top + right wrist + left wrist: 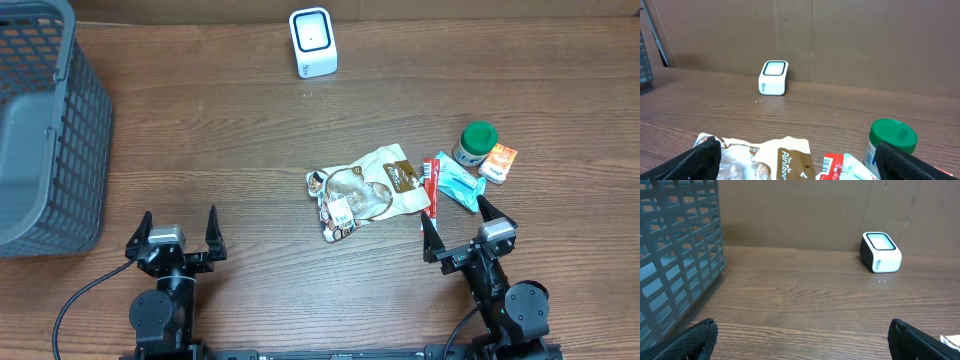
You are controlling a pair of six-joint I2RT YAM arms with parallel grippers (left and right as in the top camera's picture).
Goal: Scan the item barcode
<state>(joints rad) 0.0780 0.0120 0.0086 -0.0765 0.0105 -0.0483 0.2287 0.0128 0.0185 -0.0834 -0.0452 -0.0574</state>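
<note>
Risk at basket (pixel 45 130): it stood close on the outer side of the left gripper (pixel 180 218), so a wide swing of that arm could have clipped its wall.
Risk at scanner (pixel 313 42): it looked small and light, standing far back on the table (pixel 230 150). An item brought in too low could have knocked it or missed its window and given no read.
Risk at snack bag (pixel 365 190): it was crinkled and shiny and lay flat mid-table. Fingers could have slid off it or pinched only a fold, and its barcode could have ended up creased or facing away.
Risk at pile: the red pack (pixel 431 185), teal packet (pixel 460 183), green-lidded jar (pixel 476 143) and orange box (pixel 498 162) lay touching or just beside one another. Reaching for one could have dragged a neighbour or tipped the jar.
Left arm pose: it sat low at the near edge, pointing toward the far side, fingers spread fully and holding nothing, well apart from every item.
Right arm pose: it sat low at the near edge. The right gripper (pixel 457 212) had its fingers spread wide and empty, tips just short of the red pack and teal packet.
Item location: which item was meant could not be told. All lay on the table between the right gripper and the scanner, none lifted.
</note>
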